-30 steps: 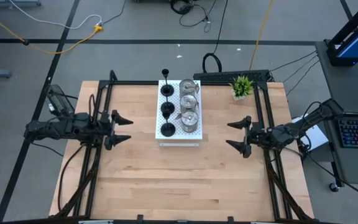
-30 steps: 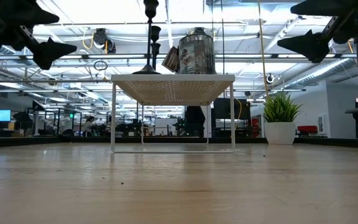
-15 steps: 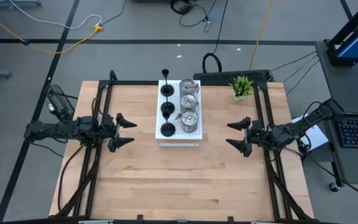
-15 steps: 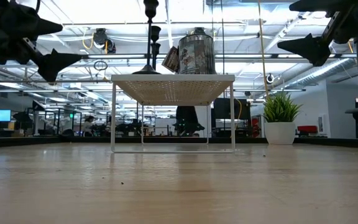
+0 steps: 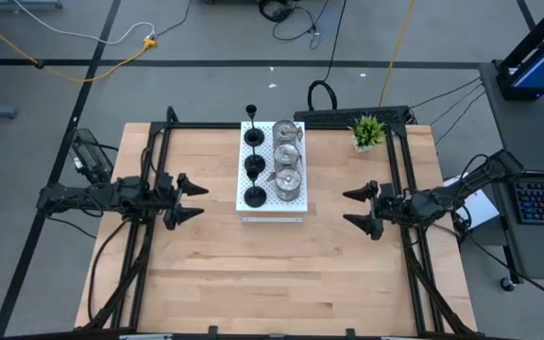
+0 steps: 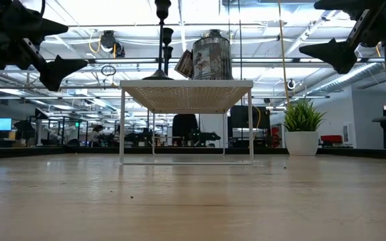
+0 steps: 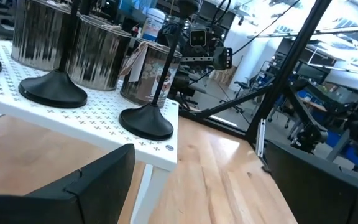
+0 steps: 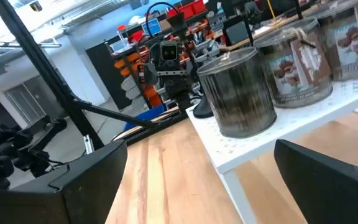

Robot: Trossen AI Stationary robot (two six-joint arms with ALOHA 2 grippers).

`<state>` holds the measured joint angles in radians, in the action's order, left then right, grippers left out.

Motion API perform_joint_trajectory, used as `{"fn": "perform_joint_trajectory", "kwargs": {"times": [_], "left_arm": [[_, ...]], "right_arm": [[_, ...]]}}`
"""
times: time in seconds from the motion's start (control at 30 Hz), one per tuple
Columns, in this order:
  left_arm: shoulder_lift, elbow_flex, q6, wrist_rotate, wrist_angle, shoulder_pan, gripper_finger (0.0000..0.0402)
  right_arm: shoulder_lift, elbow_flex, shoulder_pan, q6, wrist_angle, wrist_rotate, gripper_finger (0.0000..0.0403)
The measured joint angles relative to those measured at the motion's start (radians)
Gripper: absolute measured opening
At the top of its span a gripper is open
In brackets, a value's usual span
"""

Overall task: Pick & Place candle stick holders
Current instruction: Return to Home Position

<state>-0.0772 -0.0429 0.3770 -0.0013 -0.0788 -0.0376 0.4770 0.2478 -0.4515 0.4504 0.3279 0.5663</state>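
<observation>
Black candle holders and silver candle holders are standing in two rows on the shelf. The left gripper, wide open and empty, having edged slightly nearer, is hovering left of the shelf. The right gripper, likewise open and empty, is waiting right of it. Placing is apparently finishing.

A wooden surface holds a white shelf and a potted plant. On the shelf stand three black holders and three silver holders.

Six holders upright on shelf
</observation>
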Motion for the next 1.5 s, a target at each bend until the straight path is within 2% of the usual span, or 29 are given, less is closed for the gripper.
{"fn": "perform_joint_trajectory", "kwargs": {"times": [0.2, 0.33, 0.43, 0.6, 0.7, 0.87, 0.9, 1.07, 1.2, 1.37, 1.5], "left_arm": [[0.000, 0.000, 0.045, 0.000, 0.000, 0.000, 0.0365], [0.000, 0.000, 0.045, 0.000, 0.000, 0.000, 0.0365], [0.000, 0.000, 0.042, 0.000, 0.000, 0.000, 0.0365], [0.000, 0.000, 0.027, 0.000, 0.000, 0.000, 0.0365], [0.000, 0.000, -0.002, -0.001, 0.000, 0.000, 0.0365], [0.000, 0.000, -0.023, 0.005, -0.001, 0.000, 0.0365], [0.000, 0.000, -0.030, 0.010, -0.004, 0.000, 0.0365], [0.000, 0.000, -0.044, 0.054, -0.006, 0.000, 0.0365], [0.000, 0.000, -0.057, 0.058, 0.003, 0.000, 0.0365], [0.000, -0.001, -0.064, 0.055, 0.030, 0.007, 0.0365], [0.000, -0.001, -0.059, 0.072, 0.046, 0.023, 0.0365]], "right_arm": [[0.021, 0.000, 0.000, 0.062, 0.003, 0.000, 0.0400], [0.035, 0.000, 0.001, 0.003, -0.004, 0.102, 0.0391], [0.041, 0.000, 0.001, -0.058, -0.005, 0.169, 0.0364], [0.038, 0.000, 0.001, -0.145, -0.005, 0.168, 0.0272], [0.025, 0.000, 0.001, -0.199, -0.005, 0.167, 0.0193], [-0.021, 0.001, 0.001, -0.286, -0.032, 0.161, 0.0036], [-0.036, 0.001, 0.001, -0.298, -0.044, 0.147, 0.0019], [-0.112, 0.006, 0.001, -0.306, -0.100, 0.084, 0.0004], [-0.140, 0.062, 0.017, -0.314, -0.259, 0.082, 0.0001], [-0.115, 0.153, 0.095, -0.306, -0.438, 0.021, 0.0000], [-0.101, 0.168, 0.183, -0.276, -0.544, -0.031, 0.0000]]}}
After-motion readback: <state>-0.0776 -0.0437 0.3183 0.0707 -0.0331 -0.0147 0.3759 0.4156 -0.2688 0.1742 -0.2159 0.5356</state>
